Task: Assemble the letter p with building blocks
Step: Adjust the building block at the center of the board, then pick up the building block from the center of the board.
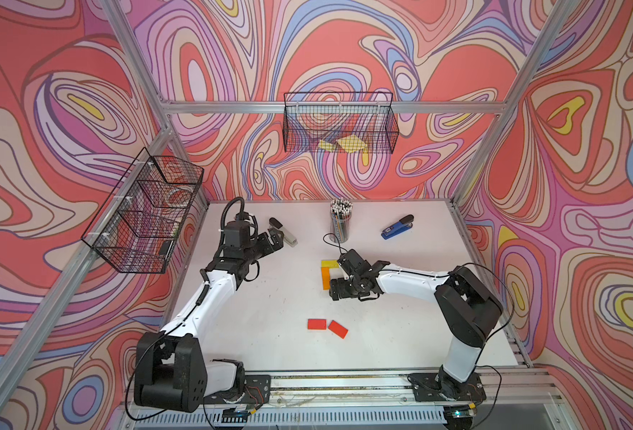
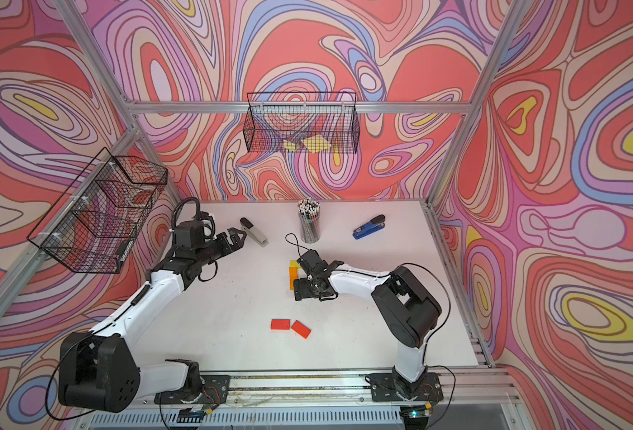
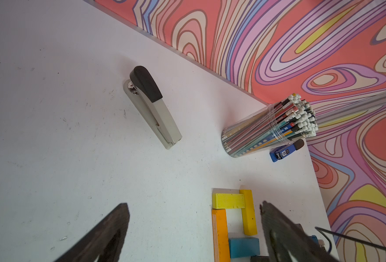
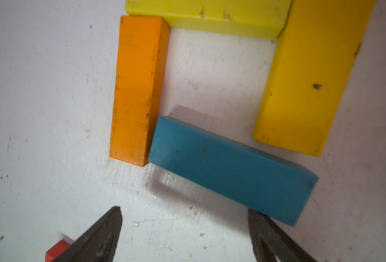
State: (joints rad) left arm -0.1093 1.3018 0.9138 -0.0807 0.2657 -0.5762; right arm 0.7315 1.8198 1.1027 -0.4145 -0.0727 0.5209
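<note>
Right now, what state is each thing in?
Left end effector, open, empty.
Right end effector, open, empty.
Orange block, flat, placed.
Yellow blocks, flat, meeting at a corner.
Teal block, flat, skewed, touching orange block.
Red blocks, flat, apart from the rest.
Grey stapler, closed.
Blue stapler, closed.
Pencil cup, upright, full.

The letter p (image 1: 325, 277) is partly built near bench centre.

- Orange block (image 4: 137, 90): stem, flat, running 12 to 6 o'clock.
- Pale yellow block (image 4: 210, 18): top bar at the stem's 12 o'clock end, pointing to 3 o'clock.
- Deeper yellow block (image 4: 308, 79): loop side, at 3 o'clock.
- Teal-blue block (image 4: 230, 167): loop bottom, skewed; one end touches the orange block, the other stands clear of the deeper yellow block.
- Red block (image 1: 317, 324): flat, at 6 o'clock, well apart from the letter.
- Second red block (image 1: 337, 329): skewed, just beside it at 3 o'clock.
</note>
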